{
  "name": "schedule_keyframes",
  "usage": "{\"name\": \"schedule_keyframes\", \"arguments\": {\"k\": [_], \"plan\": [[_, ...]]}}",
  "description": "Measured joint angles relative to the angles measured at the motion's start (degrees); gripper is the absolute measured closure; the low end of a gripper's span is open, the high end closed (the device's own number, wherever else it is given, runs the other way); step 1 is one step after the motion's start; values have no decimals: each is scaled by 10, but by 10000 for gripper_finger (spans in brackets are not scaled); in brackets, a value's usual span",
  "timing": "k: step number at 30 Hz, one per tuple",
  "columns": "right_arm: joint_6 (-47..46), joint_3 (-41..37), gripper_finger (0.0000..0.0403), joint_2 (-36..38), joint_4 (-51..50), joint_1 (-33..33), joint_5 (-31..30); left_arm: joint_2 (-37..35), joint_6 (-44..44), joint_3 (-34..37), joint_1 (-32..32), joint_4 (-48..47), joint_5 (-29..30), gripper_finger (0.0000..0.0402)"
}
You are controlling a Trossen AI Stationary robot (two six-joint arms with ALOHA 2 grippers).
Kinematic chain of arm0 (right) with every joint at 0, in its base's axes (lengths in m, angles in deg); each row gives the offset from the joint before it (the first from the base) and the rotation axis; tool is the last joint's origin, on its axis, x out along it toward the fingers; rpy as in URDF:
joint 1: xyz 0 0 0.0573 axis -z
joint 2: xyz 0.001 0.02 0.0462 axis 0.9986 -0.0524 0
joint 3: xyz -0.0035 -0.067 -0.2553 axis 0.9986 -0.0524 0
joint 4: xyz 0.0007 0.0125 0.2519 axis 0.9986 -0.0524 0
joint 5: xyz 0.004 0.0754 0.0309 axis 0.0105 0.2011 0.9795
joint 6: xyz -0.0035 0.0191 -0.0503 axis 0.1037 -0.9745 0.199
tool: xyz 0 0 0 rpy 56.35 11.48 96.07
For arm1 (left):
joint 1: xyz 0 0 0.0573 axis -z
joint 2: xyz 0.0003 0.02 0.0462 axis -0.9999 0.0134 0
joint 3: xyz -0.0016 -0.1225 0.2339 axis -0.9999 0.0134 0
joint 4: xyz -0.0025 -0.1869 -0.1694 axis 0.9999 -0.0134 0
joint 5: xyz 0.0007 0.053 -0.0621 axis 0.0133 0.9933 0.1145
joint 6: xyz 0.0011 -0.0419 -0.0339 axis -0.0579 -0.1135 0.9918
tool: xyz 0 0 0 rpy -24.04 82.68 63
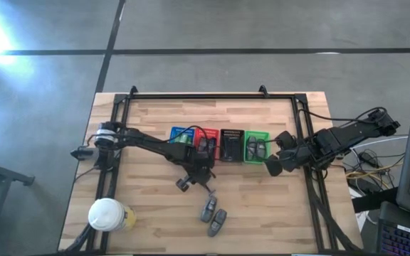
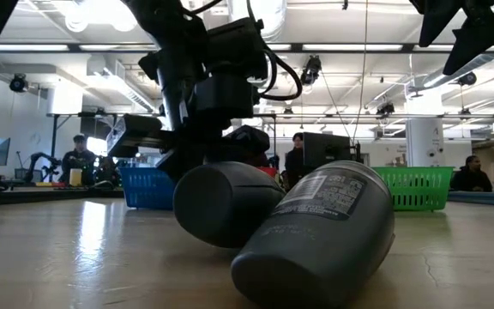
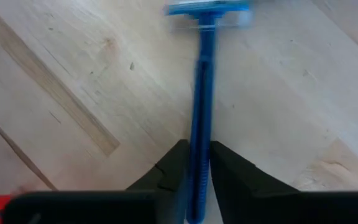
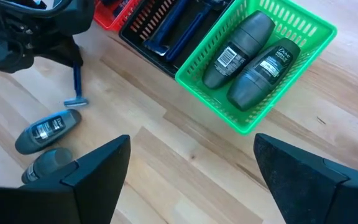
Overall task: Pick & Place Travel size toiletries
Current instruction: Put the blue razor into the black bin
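My left gripper (image 1: 196,176) (image 3: 195,150) is over the table's middle, just near of the baskets, shut on a blue razor (image 3: 202,93) (image 4: 77,84). Two grey oval deodorant sticks (image 1: 213,215) (image 2: 316,236) (image 4: 45,132) lie on their sides on the wood, near of that gripper. Two more grey sticks (image 4: 247,53) lie in the green basket (image 1: 256,147) (image 4: 303,28). Blue razors (image 4: 176,31) lie in the black basket (image 1: 232,144). My right gripper (image 1: 275,165) (image 4: 191,180) hangs open to the right of the green basket, holding nothing. My left gripper pinches the razor's thin blue handle (image 3: 197,163) near its free end between its two fingers (image 3: 174,163), which lie along the handle. It comes from above, slanting down. The razor sticks out beyond the fingertips, its head (image 3: 209,9) lowest and close over the wood.
A row of blue (image 1: 181,134), red (image 1: 206,139), black and green baskets stands across the table's middle. A white-lidded round cup (image 1: 107,213) sits near the near left corner. A black frame rail (image 1: 212,96) runs along the far edge. People show in the room behind.
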Motion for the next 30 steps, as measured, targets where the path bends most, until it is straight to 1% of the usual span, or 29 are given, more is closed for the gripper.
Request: {"name": "schedule_keyframes", "arguments": {"k": [3, 8, 19, 24, 30], "plan": [[3, 0, 66, 0, 0, 0, 0, 0, 12, 0, 0, 0, 6, 347], [3, 0, 81, 0, 0, 0, 0, 0, 28, 0, 1, -1, 10, 364], [12, 0, 109, 0, 0, 0, 2, -10, 55, -3, 3, -6, 30, 369], [17, 0, 112, 0, 0, 0, 2, -15, 62, -8, 3, -21, 53, 370], [26, 0, 98, 0, 0, 0, 2, -31, 105, -15, 6, -35, 61, 371]]}}
